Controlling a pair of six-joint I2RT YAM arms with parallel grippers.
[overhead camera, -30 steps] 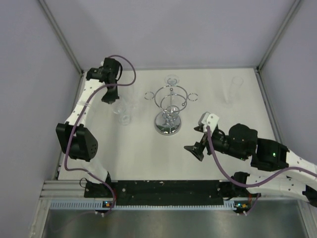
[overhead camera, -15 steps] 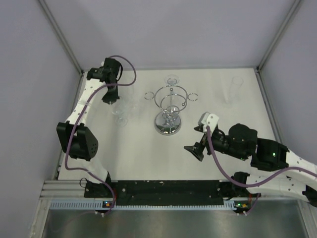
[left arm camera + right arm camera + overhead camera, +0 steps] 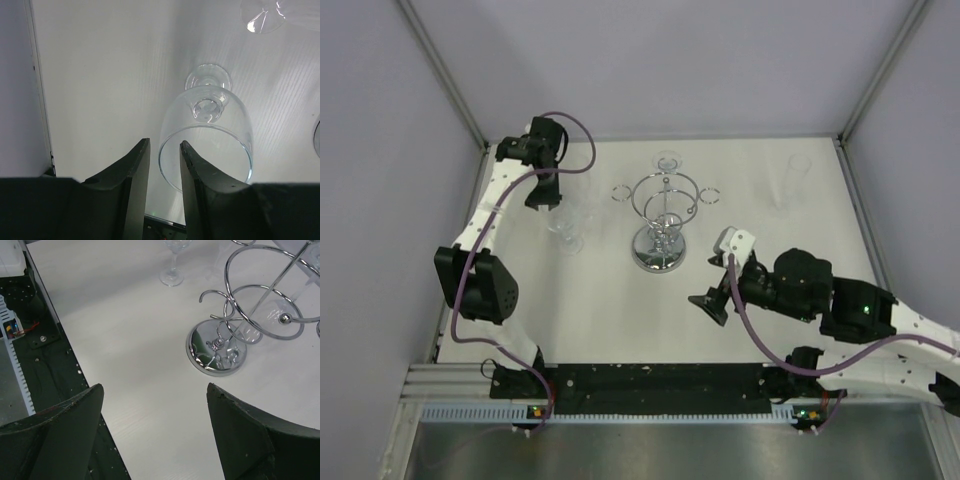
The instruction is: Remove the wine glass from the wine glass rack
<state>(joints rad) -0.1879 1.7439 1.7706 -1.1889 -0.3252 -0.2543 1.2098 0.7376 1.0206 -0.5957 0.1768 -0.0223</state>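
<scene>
The chrome wine glass rack (image 3: 662,215) stands mid-table; its mirrored base (image 3: 216,348) and wire loops also show in the right wrist view. A wine glass foot (image 3: 667,160) shows at the rack's far side. A clear wine glass (image 3: 207,130) stands upright on the table left of the rack (image 3: 566,236). My left gripper (image 3: 164,142) hovers over its rim, jaws a narrow gap apart, with the rim's left edge in the gap and not pinched. My right gripper (image 3: 155,387) is wide open and empty, high over the table near the rack's front (image 3: 708,303).
A second glass (image 3: 260,20) stands just beyond the first. Another clear glass (image 3: 790,185) stands at the far right of the table. Grey walls close in the table's left, right and back. A black rail (image 3: 660,385) runs along the near edge.
My right gripper has shifted slightly left, toward the rack's front. The left arm and the glass under it stay nearly where they were.
</scene>
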